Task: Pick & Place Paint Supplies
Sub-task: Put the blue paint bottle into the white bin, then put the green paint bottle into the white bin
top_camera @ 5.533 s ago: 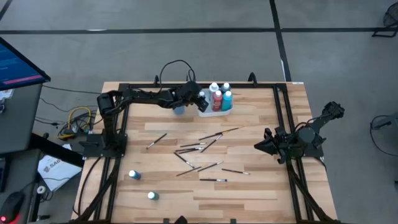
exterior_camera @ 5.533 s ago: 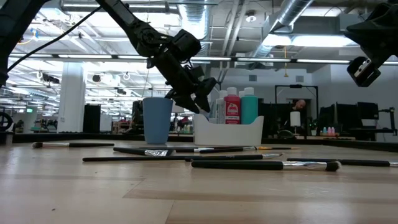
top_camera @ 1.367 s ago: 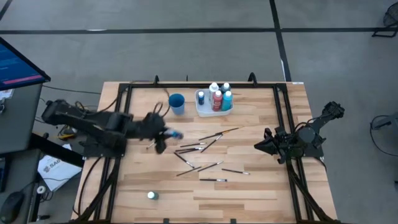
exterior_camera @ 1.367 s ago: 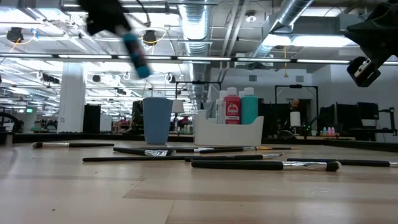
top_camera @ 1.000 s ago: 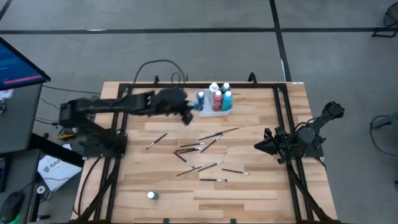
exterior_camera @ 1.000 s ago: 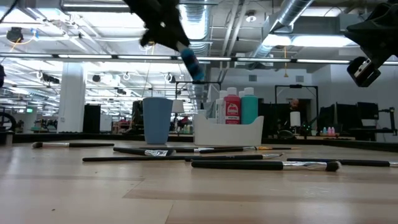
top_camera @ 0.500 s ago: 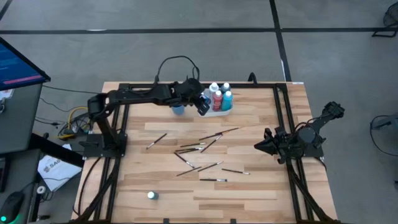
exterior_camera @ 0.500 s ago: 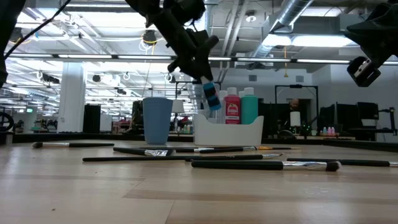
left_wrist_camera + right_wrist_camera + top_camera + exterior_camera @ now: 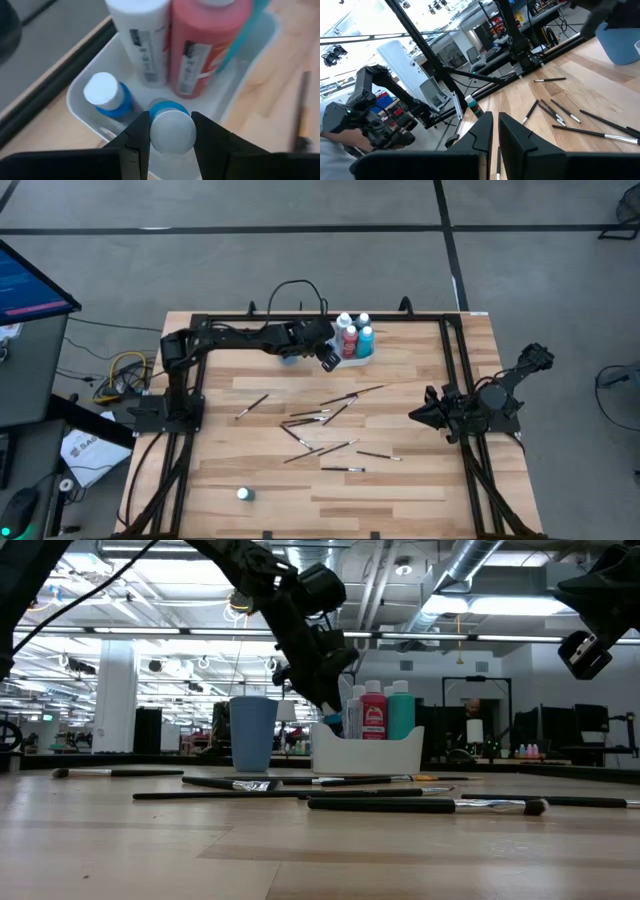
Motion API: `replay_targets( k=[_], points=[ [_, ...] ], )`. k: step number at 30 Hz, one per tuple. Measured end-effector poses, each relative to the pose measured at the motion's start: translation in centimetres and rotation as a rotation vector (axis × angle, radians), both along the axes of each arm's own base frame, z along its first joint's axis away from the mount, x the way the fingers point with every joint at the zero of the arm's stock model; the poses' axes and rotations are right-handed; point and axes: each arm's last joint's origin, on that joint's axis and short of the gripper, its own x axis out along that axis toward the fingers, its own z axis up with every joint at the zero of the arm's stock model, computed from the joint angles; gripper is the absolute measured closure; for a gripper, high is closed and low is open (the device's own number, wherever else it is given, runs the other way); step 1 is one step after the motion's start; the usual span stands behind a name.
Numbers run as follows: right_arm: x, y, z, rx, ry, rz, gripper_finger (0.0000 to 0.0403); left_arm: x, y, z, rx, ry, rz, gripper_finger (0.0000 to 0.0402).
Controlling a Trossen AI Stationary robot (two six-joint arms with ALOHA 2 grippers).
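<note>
Left wrist view: jaws grip a blue paint bottle (image 9: 172, 131) over the tray (image 9: 87, 107).

Even, bright light falls from ceiling strip lamps (image 9: 470, 605), which glare white in the low view. The worktop (image 9: 420, 480) shows faint shadows. The left wrist view is soft.

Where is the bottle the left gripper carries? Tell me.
The blue bottle sits between the left gripper fingers, over the white tray's near corner at the table's far edge, beside another blue bottle.

pale wood-grain table (image 9: 420, 480), glossy white plastic tray (image 9: 90, 112)
</note>
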Motion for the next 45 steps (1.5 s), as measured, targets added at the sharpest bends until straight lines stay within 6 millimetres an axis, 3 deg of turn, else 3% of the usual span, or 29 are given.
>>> replay_targets(
  k=[7, 18, 36, 41, 45],
  points=[
    [0.0, 0.0, 0.0, 0.000, 0.000, 0.000, 0.0379, 0.3, 0.6, -1.2, 0.012, 0.024, 0.003, 0.0299],
    [0.0, 0.0, 0.0, 0.000, 0.000, 0.000, 0.0378, 0.3, 0.8, -1.2, 0.014, 0.013, 0.006, 0.0299],
    [0.0, 0.0, 0.0, 0.000, 0.000, 0.000, 0.0380, 0.3, 1.0, -0.9, 0.053, 0.034, -0.024, 0.0235],
    [0.0, 0.0, 0.0, 0.001, 0.000, 0.000, 0.0378, -0.3, 0.3, 1.6, 0.096, 0.010, -0.104, 0.0191],
    [0.0, 0.0, 0.0, 0.001, 0.000, 0.000, 0.0380, -1.4, -1.1, 5.2, 0.118, -0.057, -0.185, 0.0158]
  ],
)
